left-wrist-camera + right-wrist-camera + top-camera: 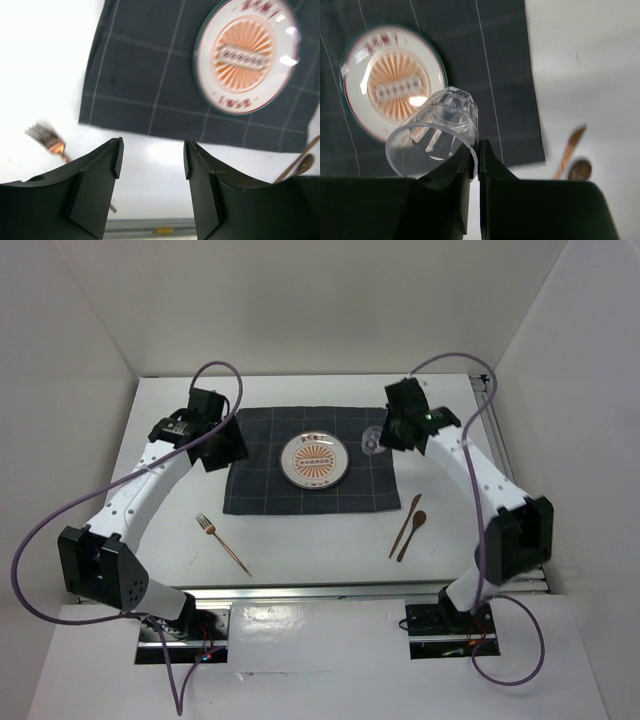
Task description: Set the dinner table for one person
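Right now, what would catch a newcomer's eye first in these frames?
The right gripper pinches the rim of a clear glass near the right edge of the dark checked cloth. At the cloth's middle sits a round plate with an orange sunburst. On the white table, a fork lies near-left of the cloth, a knife and spoon near-right.
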You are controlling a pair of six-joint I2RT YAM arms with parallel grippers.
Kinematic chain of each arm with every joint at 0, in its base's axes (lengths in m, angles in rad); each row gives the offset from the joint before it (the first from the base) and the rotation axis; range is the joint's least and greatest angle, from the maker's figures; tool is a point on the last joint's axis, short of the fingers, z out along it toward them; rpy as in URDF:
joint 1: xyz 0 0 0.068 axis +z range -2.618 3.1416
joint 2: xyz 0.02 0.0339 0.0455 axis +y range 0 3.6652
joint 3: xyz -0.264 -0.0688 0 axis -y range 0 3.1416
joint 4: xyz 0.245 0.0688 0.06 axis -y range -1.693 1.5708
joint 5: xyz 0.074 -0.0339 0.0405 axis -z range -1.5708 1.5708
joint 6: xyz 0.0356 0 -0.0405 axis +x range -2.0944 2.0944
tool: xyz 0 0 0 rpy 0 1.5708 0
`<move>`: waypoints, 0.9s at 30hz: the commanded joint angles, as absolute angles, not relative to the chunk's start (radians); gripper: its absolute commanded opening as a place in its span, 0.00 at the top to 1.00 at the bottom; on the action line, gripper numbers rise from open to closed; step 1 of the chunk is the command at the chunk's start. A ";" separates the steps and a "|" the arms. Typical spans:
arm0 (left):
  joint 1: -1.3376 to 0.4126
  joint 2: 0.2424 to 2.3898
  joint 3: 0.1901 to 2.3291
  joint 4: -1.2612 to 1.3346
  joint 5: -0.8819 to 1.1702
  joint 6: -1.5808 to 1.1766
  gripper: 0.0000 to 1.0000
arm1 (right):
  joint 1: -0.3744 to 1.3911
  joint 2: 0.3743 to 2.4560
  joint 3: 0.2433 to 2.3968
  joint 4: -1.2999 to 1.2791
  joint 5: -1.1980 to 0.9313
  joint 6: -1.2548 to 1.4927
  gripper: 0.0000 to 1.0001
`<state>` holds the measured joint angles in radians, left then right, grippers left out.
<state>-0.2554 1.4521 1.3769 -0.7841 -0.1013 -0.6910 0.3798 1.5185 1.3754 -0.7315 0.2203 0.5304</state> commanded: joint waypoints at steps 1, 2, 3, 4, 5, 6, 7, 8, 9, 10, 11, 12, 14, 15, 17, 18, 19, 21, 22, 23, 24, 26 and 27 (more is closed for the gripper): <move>-0.267 1.411 1.304 -0.848 -0.117 -0.736 0.32 | 0.321 1.718 1.572 -0.672 0.230 0.442 1.00; -0.267 1.396 1.304 -0.860 -0.117 -0.745 0.32 | 0.305 1.765 1.621 -0.672 0.221 0.442 1.00; -0.267 1.396 1.293 -0.873 -0.106 -0.767 0.32 | 0.305 1.857 1.673 -0.672 0.221 0.431 1.00; -0.276 1.384 1.284 -0.883 -0.116 -0.767 0.32 | 0.293 1.900 1.774 -0.672 0.221 0.431 1.00; -0.276 1.367 1.284 -0.897 -0.117 -0.767 0.32 | 0.293 1.940 1.826 -0.684 0.200 0.431 1.00; -0.276 1.358 1.273 -0.897 -0.126 -0.778 0.32 | 0.281 2.018 1.874 -0.705 0.199 0.431 1.00; -0.276 1.348 1.261 -0.910 -0.135 -0.778 0.32 | 0.281 2.054 1.963 -0.706 0.189 0.431 1.00; -0.276 1.330 1.261 -0.919 -0.135 -0.778 0.32 | 0.272 2.087 2.006 -0.722 0.189 0.431 1.00; -0.276 1.319 1.243 -0.919 -0.147 -0.778 0.32 | 0.272 2.155 2.049 -0.753 0.189 0.431 1.00; -0.276 1.309 1.221 -0.919 -0.147 -0.778 0.32 | 0.272 2.186 2.134 -0.770 0.189 0.431 1.00; -0.276 1.299 1.210 -0.919 -0.159 -0.778 0.32 | 0.262 2.212 2.170 -0.781 0.189 0.431 1.00; -0.276 1.283 1.198 -0.928 -0.160 -0.778 0.32 | 0.262 2.261 2.201 -0.799 0.189 0.431 1.00; -0.276 1.252 1.161 -0.928 -0.160 -0.787 0.32 | 0.249 2.313 2.270 -0.810 0.189 0.431 1.00; -0.285 1.241 1.148 -0.928 -0.150 -0.787 0.32 | 0.233 2.327 2.284 -0.810 0.172 0.431 1.00; -0.285 1.215 1.108 -0.928 -0.150 -0.802 0.32 | 0.219 2.347 2.293 -0.810 0.160 0.431 1.00; -0.285 1.201 1.094 -0.928 -0.150 -0.827 0.32 | 0.210 2.362 2.293 -0.810 0.149 0.431 1.00; -0.285 1.175 1.065 -0.928 -0.150 -0.839 0.32 | 0.210 2.362 2.293 -0.810 0.149 0.431 1.00; -0.285 1.151 1.040 -0.928 -0.150 -0.850 0.33 | 0.201 2.376 2.293 -0.810 0.140 0.431 1.00; -0.285 1.141 1.017 -0.919 -0.150 -0.862 0.33 | 0.201 2.385 2.293 -0.810 0.140 0.431 1.00; -0.285 1.131 1.008 -0.919 -0.150 -0.874 0.33 | 0.201 2.385 2.278 -0.810 0.140 0.431 1.00; -0.285 1.131 1.008 -0.919 -0.150 -0.874 0.33 | 0.201 2.385 2.269 -0.810 0.140 0.431 1.00; -0.285 1.131 0.994 -0.919 -0.150 -0.874 0.33 | 0.201 2.385 2.250 -0.799 0.140 0.431 1.00; -0.285 1.143 0.994 -0.928 -0.150 -0.887 0.33 | 0.201 2.385 2.250 -0.799 0.140 0.431 1.00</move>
<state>-0.2806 1.1481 0.9962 -0.9234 -0.1371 -0.8463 0.1932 2.3871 2.2433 -0.7948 0.1501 0.4427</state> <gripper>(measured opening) 0.667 0.119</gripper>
